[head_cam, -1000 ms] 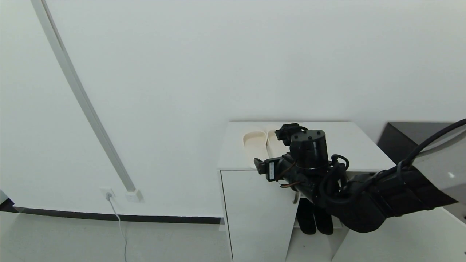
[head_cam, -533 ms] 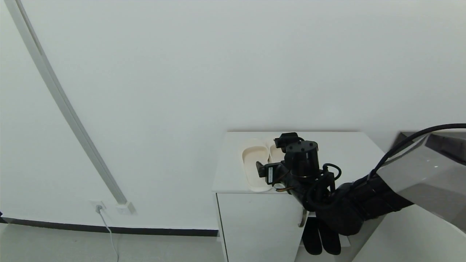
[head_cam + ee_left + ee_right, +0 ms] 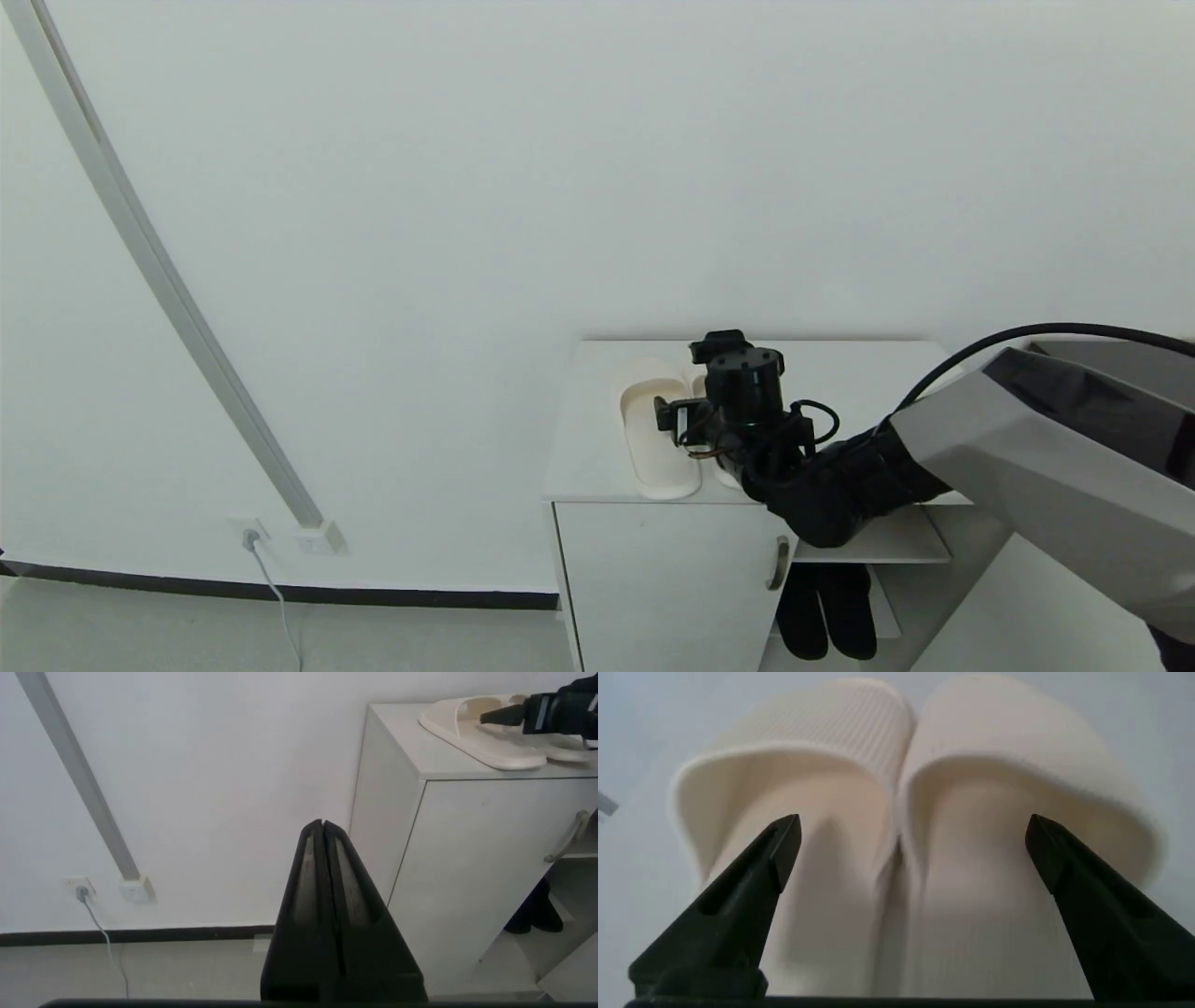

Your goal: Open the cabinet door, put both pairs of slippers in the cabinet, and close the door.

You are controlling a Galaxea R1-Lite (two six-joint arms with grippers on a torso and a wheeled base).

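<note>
Right tool (image 3: 912, 826) has advanced over the cabinet (image 3: 667, 579) top, spread; cream slippers (image 3: 658, 439) lie there at its 12 o'clock, apparently lengthwise along its reach; left tool (image 3: 322, 835), pressed together, hangs well apart.

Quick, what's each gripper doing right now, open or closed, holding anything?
Left gripper: closed, empty.
Right gripper: open, one finger at the opening of each cream slipper, not yet gripping them.
</note>
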